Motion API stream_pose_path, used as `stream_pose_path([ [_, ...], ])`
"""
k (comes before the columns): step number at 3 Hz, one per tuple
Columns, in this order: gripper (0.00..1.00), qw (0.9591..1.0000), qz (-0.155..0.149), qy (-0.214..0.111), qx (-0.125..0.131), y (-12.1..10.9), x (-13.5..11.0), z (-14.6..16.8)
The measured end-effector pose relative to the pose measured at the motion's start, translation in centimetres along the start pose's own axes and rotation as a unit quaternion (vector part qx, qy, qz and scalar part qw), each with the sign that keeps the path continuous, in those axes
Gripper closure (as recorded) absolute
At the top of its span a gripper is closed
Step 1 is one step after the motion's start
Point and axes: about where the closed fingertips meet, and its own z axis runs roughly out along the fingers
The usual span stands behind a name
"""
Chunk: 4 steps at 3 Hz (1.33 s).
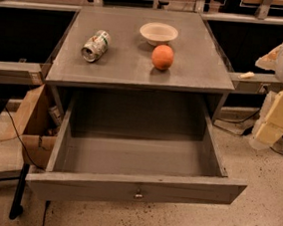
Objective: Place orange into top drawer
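One orange (pixel 162 56) sits on the bench (pixel 115 70), well left of the hand (pixel 279 56) at the right edge — it is open — with the top drawer (pixel 132 156) pulled out below.

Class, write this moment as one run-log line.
orange: on cabinet top, beside bowl | drawer: open, orange not inside | gripper: right of cabinet, away from orange | step: pick not begun

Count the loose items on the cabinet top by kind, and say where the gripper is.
orange: 1
bowl: 1
crushed can: 1
Total: 3, all on the cabinet top; the top drawer stands open.
The gripper is at the right edge, beside the cabinet, holding none of them.
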Motion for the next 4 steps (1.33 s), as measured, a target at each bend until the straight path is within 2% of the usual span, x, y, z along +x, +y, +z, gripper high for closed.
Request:
stream_pose_path([
  [1,0.00,1.0000,0.000,0.000,0.000,0.0,0.0,0.0],
  [2,0.00,0.9991,0.034,-0.023,0.013,-1.1,-0.4,0.1],
  [3,0.00,0.9929,0.082,-0.079,0.035,-3.5,-2.1,0.5],
  [4,0.00,0.9785,0.125,-0.155,0.055,-7.0,-5.3,1.2],
])
